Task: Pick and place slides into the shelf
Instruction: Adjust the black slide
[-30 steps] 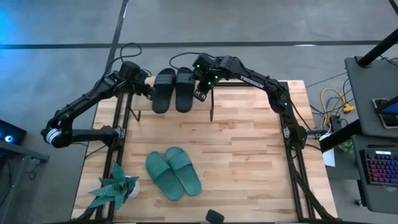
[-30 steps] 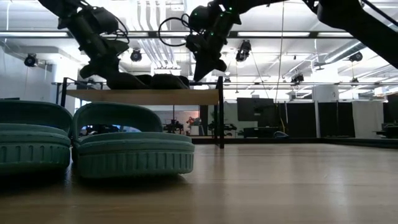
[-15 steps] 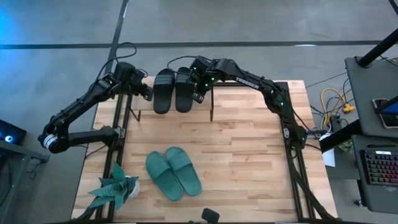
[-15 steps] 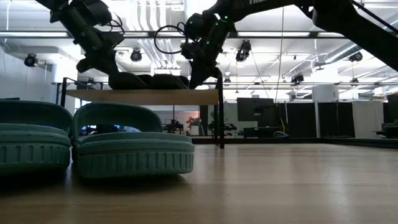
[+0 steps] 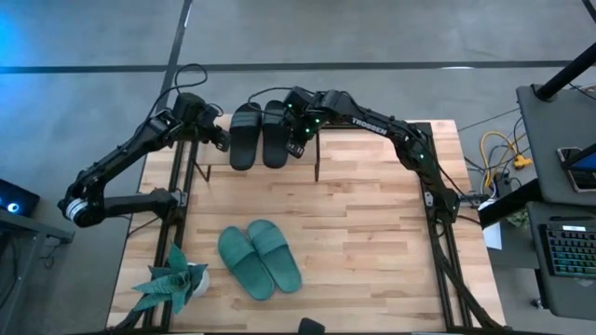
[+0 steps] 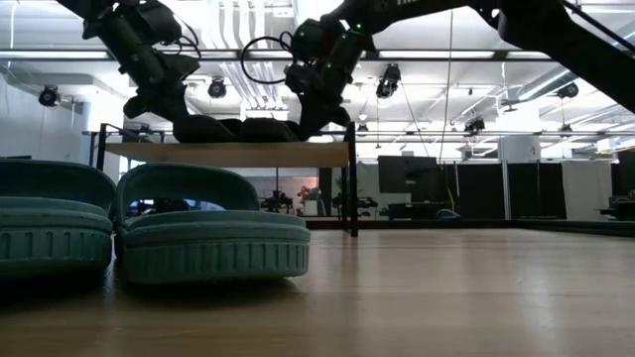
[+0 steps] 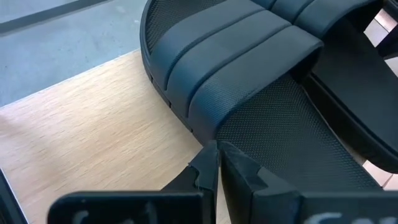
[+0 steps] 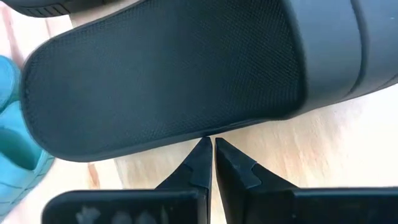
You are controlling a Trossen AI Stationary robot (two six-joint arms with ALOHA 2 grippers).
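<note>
Black slides (image 5: pixel 261 135) side by side on the shelf (image 5: pixel 312 140) at upper centre of the high view. Teal slides (image 5: pixel 259 260) lower centre on the table (image 5: pixel 372 223), beside a plant (image 5: pixel 172 284). Left gripper (image 5: pixel 221 137) pinched closed, tips against the left black slide's edge. Right gripper (image 5: pixel 300 144) likewise closed, nudging the right one.

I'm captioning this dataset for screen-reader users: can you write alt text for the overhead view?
Two black slides lie side by side on a small shelf at the table's far edge, with the left hand and right hand shut at either side of them. Nearer the camera, two teal slides rest on the wooden table beside a green plant.
</note>
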